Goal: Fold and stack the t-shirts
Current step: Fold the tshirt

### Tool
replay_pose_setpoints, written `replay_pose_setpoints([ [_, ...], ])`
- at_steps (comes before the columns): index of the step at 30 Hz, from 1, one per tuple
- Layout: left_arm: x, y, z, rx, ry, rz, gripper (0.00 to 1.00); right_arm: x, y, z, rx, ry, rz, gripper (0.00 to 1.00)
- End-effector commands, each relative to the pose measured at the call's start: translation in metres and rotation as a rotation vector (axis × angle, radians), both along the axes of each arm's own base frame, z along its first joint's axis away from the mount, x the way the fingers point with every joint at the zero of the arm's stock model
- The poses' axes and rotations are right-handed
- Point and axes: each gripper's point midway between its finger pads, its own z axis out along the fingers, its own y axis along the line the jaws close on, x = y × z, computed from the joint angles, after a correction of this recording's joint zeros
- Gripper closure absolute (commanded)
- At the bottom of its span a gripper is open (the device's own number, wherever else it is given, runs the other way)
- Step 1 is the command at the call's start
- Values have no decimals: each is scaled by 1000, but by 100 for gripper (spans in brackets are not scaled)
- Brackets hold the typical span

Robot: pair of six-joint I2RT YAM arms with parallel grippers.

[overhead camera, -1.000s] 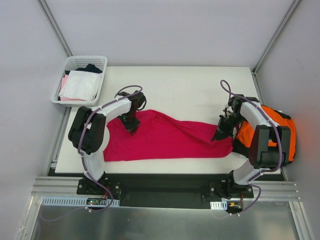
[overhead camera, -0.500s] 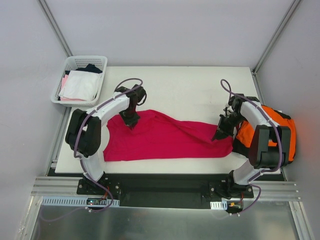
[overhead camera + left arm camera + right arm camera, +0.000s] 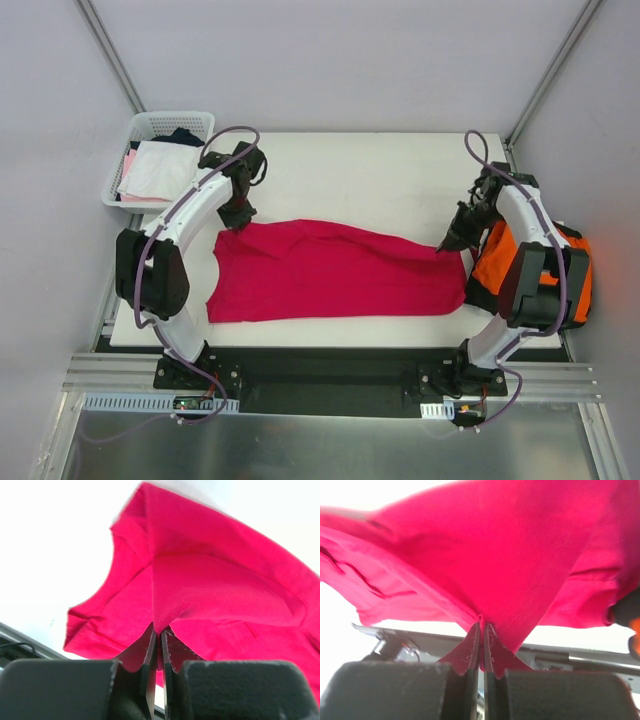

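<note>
Crimson cloth now lies drawn out long across the desk (image 3: 380, 170), where a second ago it had a slanting fold toward the right. On the left, my left tool (image 3: 235, 221), clamped on a far corner of the crimson t-shirt (image 3: 330, 275), has swung back and outward toward the basket (image 3: 160, 125). On the right, my right tool (image 3: 447, 243), pinched tight on the opposite end, has pulled away toward the orange t-shirt (image 3: 492, 268) bunched at the desk's right edge. I judge the shirt partly folded, with folding under way.
</note>
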Motion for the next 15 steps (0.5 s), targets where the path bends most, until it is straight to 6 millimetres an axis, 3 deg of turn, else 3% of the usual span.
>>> replay_pose_setpoints([
  [1,-7,16,34,28,-53,-26,95,13,-22,28,-63,-70,-67,99],
  [10,-46,13,34,-50,-20,-13,95,-13,-36,42,-150,-77,-84,99],
  [15,-63,16,34,-62,-7,-28,94,-29,-37,33,-164,-34,-75,99],
])
